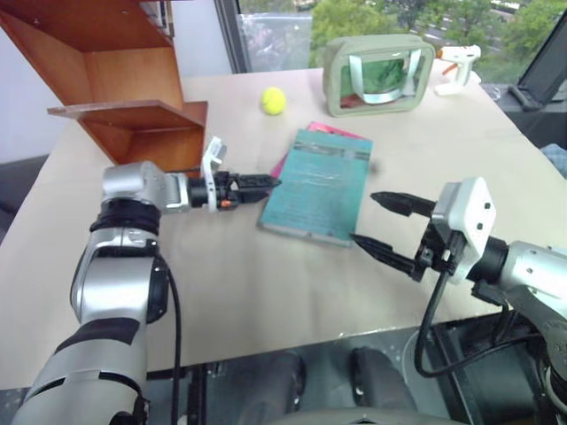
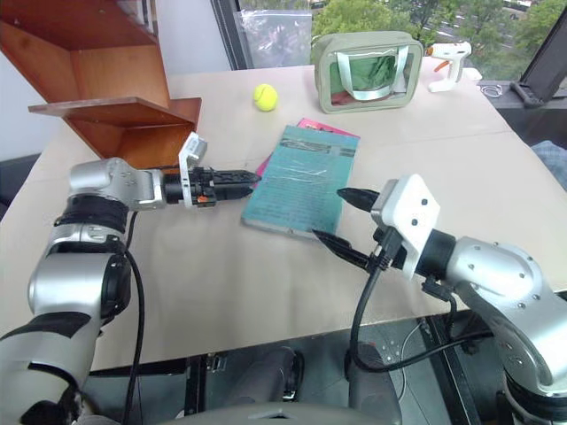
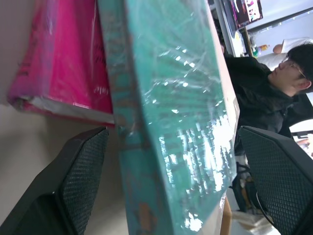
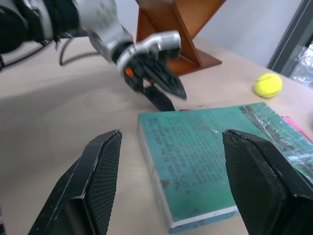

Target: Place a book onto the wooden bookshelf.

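Observation:
The teal book lies flat on the table, on top of a pink book. My left gripper is at the teal book's left edge and is open. In the left wrist view that edge runs between its fingers, which do not close on it. My right gripper hovers open just off the book's near right corner with nothing between its fingers. The wooden bookshelf stands at the table's far left corner, behind the left arm.
A yellow tennis ball, a green see-through pouch and a white tool sit along the far side of the table. A person sits beyond the table. Bare tabletop lies in front of the books.

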Controlling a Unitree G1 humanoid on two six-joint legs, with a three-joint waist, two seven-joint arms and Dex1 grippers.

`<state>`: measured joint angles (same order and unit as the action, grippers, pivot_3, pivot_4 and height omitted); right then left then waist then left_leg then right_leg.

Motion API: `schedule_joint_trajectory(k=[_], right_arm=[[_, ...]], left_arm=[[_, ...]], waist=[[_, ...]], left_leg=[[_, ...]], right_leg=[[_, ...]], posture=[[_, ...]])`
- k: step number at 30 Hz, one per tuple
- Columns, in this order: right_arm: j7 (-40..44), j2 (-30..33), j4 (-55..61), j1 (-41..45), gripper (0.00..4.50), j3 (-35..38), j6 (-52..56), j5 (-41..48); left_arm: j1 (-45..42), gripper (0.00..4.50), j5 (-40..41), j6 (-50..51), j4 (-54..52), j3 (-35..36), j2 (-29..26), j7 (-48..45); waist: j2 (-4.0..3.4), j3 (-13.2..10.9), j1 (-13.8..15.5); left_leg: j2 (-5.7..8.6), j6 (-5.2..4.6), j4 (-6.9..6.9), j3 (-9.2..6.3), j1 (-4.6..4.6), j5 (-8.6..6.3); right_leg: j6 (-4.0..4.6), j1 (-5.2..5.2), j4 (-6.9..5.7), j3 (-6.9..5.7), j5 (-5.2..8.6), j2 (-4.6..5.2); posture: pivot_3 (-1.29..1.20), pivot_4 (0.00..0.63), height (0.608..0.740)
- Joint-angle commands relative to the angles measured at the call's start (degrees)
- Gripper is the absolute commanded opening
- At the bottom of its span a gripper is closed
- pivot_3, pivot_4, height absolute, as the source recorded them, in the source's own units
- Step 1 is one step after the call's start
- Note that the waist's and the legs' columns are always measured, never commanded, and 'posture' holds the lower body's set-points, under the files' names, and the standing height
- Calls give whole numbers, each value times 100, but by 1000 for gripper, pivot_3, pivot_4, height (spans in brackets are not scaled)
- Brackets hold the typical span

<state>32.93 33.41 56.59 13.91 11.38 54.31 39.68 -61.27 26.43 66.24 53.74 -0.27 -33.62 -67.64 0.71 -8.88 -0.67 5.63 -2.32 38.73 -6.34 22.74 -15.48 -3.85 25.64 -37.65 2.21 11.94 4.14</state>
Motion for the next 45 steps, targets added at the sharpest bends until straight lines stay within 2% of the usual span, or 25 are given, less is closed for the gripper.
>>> schedule_joint_trajectory(k=[1, 5, 8, 14, 17, 19, 22, 26, 28, 32, 33, 36, 38, 39, 45], right_arm=[[-398, 44, 335, 33, 3344, 326, -31, 444], [-747, 250, 341, -12, 3344, 343, -55, 751], [-989, 432, 341, -87, 3383, 386, -105, 1012], [-1298, 698, 341, -209, 3383, 386, -204, 1261], [-1348, 769, 292, -238, 3383, 331, -268, 1283], [-1334, 804, 231, -231, 3383, 276, -309, 1270], [-1248, 842, 81, -180, 3383, 126, -384, 1171], [-1125, 896, -86, -99, 3383, -44, -531, 1105], [-1065, 909, -179, -44, 3383, -115, -591, 1057], [-939, 954, -348, 16, 3383, -220, -708, 931], [-919, 962, -371, 17, 3383, -232, -733, 910], [-883, 962, -426, 37, 3383, -272, -787, 859], [-878, 948, -439, 43, 3383, -303, -807, 829], [-880, 938, -443, 45, 3383, -323, -815, 811], [-934, 925, -385, 15, 3383, -364, -826, 767]], left_arm=[[-344, 4500, -173, -321, 567, -18, 240, -357], [-488, 4500, -383, -551, 1076, 63, 454, -470], [-493, 3675, -419, -563, 1265, 221, 448, -473], [-201, 784, -88, 74, 1048, 1029, 285, 249], [249, 89, 360, 1017, 143, 1701, 269, 874], [617, 20, 645, 1533, -653, 2339, 393, 1475], [1196, 3, 756, 2234, -2155, 3745, 1022, 2717], [1673, 3, 642, 2626, -4317, 5485, 2373, 4384], [1886, 3, 774, 2626, -4968, 5769, 2815, 4949], [2404, 3, 1333, 2626, -5615, 5593, 3218, 5577], [2487, 748, 1552, 2626, -5608, 5539, 3225, 5728], [2635, 2040, 2231, 2626, -5337, 5313, 3040, 6023], [2588, 2919, 2577, 2626, -4931, 5109, 2707, 5953], [2477, 3122, 2642, 2626, -4633, 4949, 2443, 5800], [1332, 3122, 2310, 2382, -2290, 3880, 1117, 4495]], waist=[[0, 0, 5], [3, -2, -19], [4, -2, -14], [8, -4, -14], [8, -3, -31], [8, -3, -32], [9, -2, -17], [20, 2, 38], [35, 4, 59], [40, 11, 50], [40, 11, 55], [41, 11, 58], [42, 10, 86], [42, 10, 93], [42, 9, 152]], left_leg=[[-1, 0, 0, -2, 1, 0], [0, 0, 0, 3, 1, 0], [-2, 0, 0, 3, 1, 0], [-2, -2, 2, 3, 1, -1], [-4, -2, 3, 3, -1, -1], [-6, -2, 3, 3, -1, -1], [-12, -1, 6, 3, -1, -1], [-13, -2, 24, 0, 4, -2], [-11, -4, 34, 0, 4, -5], [-15, -2, 34, 3, -9, -5], [-15, -2, 34, 3, -13, -5], [-15, -2, 34, 2, -29, -5], [-14, -2, 34, 1, -30, -5], [-13, -2, 34, 1, -30, -5], [-5, -2, 34, -5, -29, -5]], right_leg=[[0, 0, 0, -3, 0, 0], [0, 2, 1, 3, 0, 0], [0, 3, 0, 3, 0, -1], [0, 1, 0, 3, 0, 0], [0, 2, -3, 7, 0, -1], [0, 3, -5, 7, 0, -1], [0, 2, -7, 9, 0, 1], [-1, -5, -4, 5, 0, 17], [-2, -11, -3, -1, -1, 21], [-2, -18, -6, 3, -1, 16], [-2, -22, -8, 2, -1, 15], [-2, -37, -6, 0, -1, 9], [-2, -39, -6, -2, -1, 0], [-2, -39, -5, -3, -1, -2], [-1, -39, -5, -11, 0, -5]], posture=[[0, 150, 740], [0, 150, 740], [0, 150, 740], [0, 150, 740], [0, 150, 740], [0, 150, 740], [0, 150, 740], [0, 150, 740], [0, 150, 740], [0, 150, 740], [0, 150, 740], [0, 150, 740], [0, 150, 740], [0, 150, 740], [0, 150, 740]])
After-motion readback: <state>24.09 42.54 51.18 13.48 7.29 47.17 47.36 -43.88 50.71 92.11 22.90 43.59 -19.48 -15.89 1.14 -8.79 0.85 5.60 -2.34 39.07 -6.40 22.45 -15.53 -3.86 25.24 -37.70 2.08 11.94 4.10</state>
